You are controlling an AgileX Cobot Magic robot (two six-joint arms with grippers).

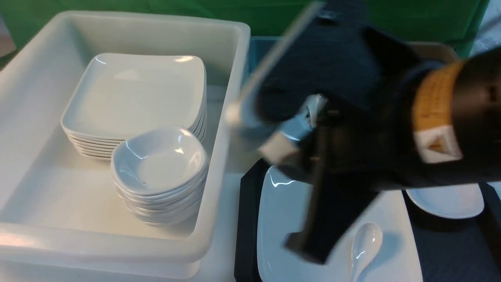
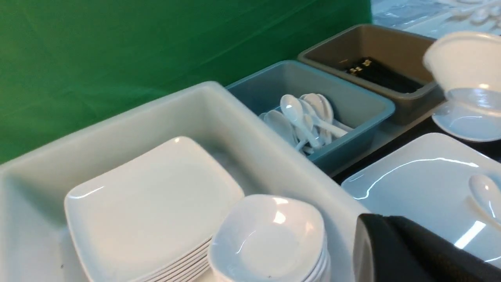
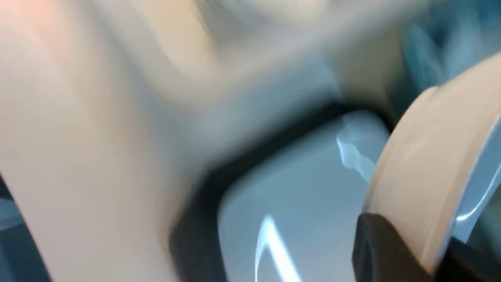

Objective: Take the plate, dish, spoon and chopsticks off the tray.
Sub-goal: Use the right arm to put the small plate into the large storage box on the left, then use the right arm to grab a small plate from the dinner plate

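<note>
The white square plate (image 1: 282, 219) lies on the black tray (image 1: 247, 219), and the white spoon (image 1: 366, 243) lies on the plate. A small white dish (image 1: 446, 201) sits on the tray to the plate's right. My right gripper (image 3: 411, 235) is shut on another small dish (image 3: 415, 164). In the left wrist view that dish (image 2: 462, 58) hangs above the dish on the tray (image 2: 465, 123). My right arm (image 1: 438, 109) is a large blur over the tray. My left gripper shows only as one black finger (image 2: 391, 250) by the plate's (image 2: 415, 176) left edge. Black chopsticks (image 2: 375, 72) lie in the brown bin; none show on the tray.
A big white tub (image 1: 235, 78) stands left of the tray and holds a stack of square plates (image 1: 133, 94) and a stack of small dishes (image 1: 160, 160). Behind the tray are a teal bin (image 2: 352, 113) of spoons and a brown bin (image 2: 391, 43).
</note>
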